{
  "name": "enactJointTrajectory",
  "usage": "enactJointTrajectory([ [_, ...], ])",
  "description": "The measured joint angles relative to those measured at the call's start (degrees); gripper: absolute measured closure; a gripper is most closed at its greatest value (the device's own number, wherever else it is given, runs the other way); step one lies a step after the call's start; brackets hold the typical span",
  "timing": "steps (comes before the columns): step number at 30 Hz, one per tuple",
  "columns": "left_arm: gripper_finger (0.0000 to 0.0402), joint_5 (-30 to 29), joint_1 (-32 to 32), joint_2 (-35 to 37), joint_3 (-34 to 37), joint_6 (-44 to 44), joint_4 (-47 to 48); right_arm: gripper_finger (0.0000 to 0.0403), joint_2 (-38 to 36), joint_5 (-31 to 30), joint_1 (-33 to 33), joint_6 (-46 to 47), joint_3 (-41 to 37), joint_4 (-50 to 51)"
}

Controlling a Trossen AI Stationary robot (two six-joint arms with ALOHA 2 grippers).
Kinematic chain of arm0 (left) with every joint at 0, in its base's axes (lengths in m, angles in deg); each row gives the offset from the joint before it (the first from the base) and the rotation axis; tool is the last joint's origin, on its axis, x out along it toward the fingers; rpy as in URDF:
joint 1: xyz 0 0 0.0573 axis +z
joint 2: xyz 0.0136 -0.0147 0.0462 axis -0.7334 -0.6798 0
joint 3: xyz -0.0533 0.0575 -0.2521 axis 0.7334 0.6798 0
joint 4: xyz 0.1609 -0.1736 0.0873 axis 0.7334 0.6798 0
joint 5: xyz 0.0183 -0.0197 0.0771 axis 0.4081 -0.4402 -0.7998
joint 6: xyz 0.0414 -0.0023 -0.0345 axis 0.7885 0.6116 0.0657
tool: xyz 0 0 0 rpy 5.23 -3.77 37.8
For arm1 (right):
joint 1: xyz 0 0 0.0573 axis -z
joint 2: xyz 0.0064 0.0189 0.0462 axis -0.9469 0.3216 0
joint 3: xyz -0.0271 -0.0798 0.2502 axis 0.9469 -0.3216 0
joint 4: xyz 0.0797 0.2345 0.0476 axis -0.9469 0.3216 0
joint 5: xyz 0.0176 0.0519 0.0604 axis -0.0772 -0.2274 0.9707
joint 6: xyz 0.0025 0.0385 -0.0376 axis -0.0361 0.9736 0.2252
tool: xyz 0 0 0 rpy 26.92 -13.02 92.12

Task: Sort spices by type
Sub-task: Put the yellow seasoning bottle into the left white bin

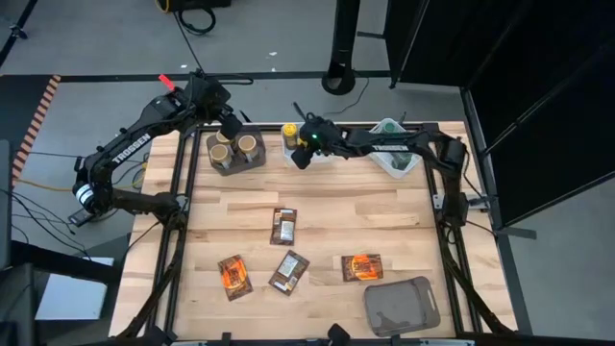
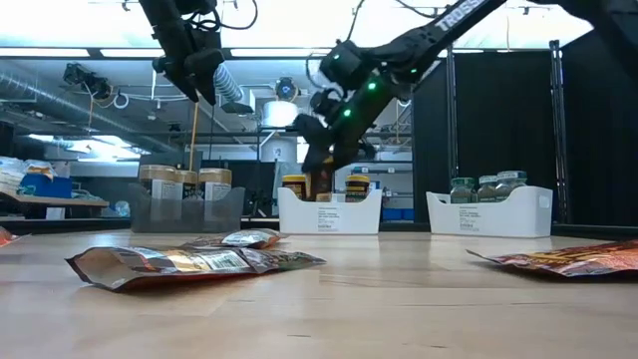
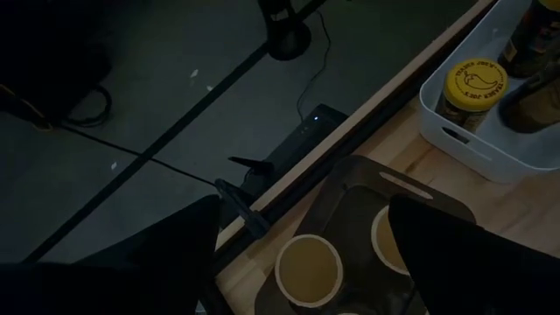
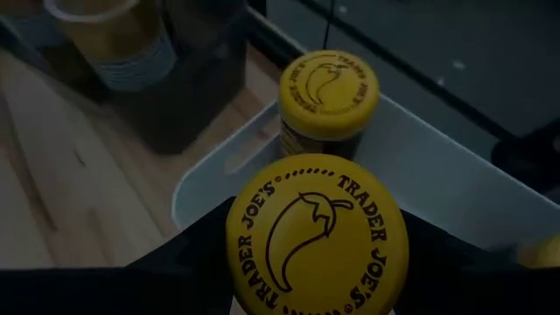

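Left pincer (image 1: 231, 128) above tan-lidded jars (image 1: 235, 147); right pincer (image 1: 300, 154) by white tray (image 1: 317, 154); packets (image 1: 283, 226) mid-table

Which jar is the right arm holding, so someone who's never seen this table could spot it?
Look at the far edge of the table, at the middle white tray between the brown-grey bin and the other white tray. The right gripper is shut on a yellow-lidded jar over it. Unlike the other yellow-lidded jars, standing free in the tray, this one sits between dark fingers.
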Motion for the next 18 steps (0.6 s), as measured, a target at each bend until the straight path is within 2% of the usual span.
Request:
enactJointTrajectory([
  [5,0.0065,-0.04,0.00,0.01,0.00,0.00,0.04,0.0176,3.55,1.44,1.84,-0.26,5.33,9.03],
  [10,0.0065,-0.20,0.00,0.01,0.00,0.00,0.23,0.0176,3.55,5.09,4.18,1.66,5.41,8.81],
  [14,0.0065,-0.20,0.00,0.02,0.00,0.00,0.22,0.0176,3.61,10.97,6.02,2.31,5.35,9.56],
  [18,0.0065,-0.20,0.00,0.00,0.00,0.00,0.20,0.0173,3.59,12.21,6.83,2.20,5.35,9.40],
])
